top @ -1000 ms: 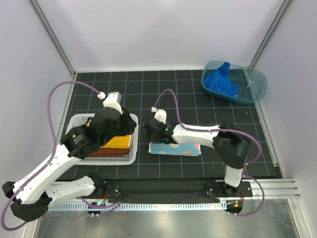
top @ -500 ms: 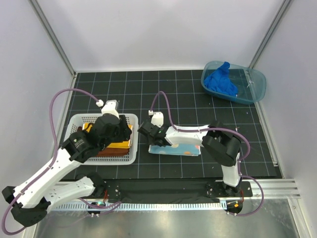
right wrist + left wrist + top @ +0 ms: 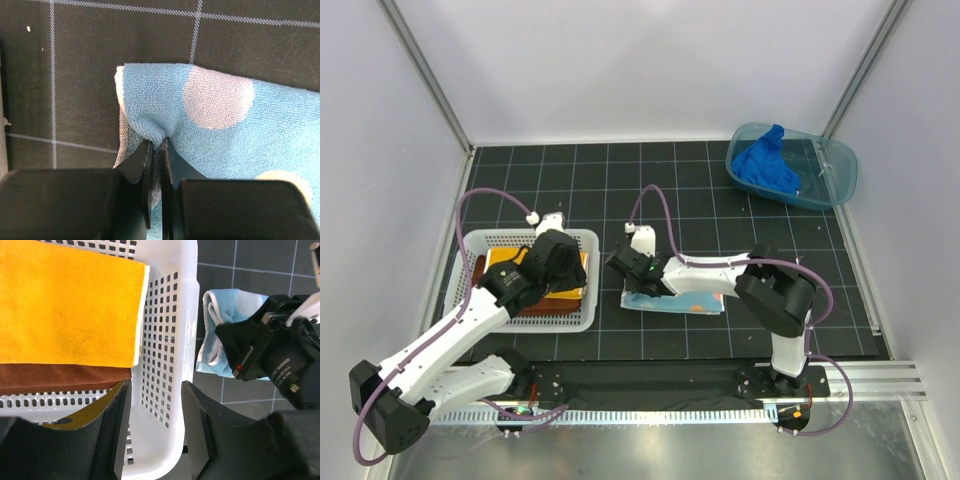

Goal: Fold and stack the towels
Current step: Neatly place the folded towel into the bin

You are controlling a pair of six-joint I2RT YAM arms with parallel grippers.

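Since a second ago the right tool [image 3: 156, 146] has gone from wide to almost closed. It now pinches the middle of the spotted towel's short edge nearest the white mesh basket [image 3: 165, 315], and the cloth puckers between its jaws. The left arm has drawn back toward its base over the same interval.

Nearest the arms, the left tool [image 3: 156, 390] hangs above the basket's right wall, jaws partly apart and holding nothing. Inside the basket, the yellow-orange towel [image 3: 70, 305] lies folded on top of the rust-brown towel [image 3: 60, 377]. The spotted towel lies folded on the bench [image 3: 720, 200], just right of the basket. Far beyond the basket and to its right, the royal blue towel [image 3: 765, 165] sits crumpled in the blue tub [image 3: 835, 180].

The step in hand appears to be the transfer of the spotted towel onto the stack. The next move calls for a lift that keeps the fold intact, since a single mid-edge grip may let the layers fall open. The left tool should also clear the basket or support the far edge.
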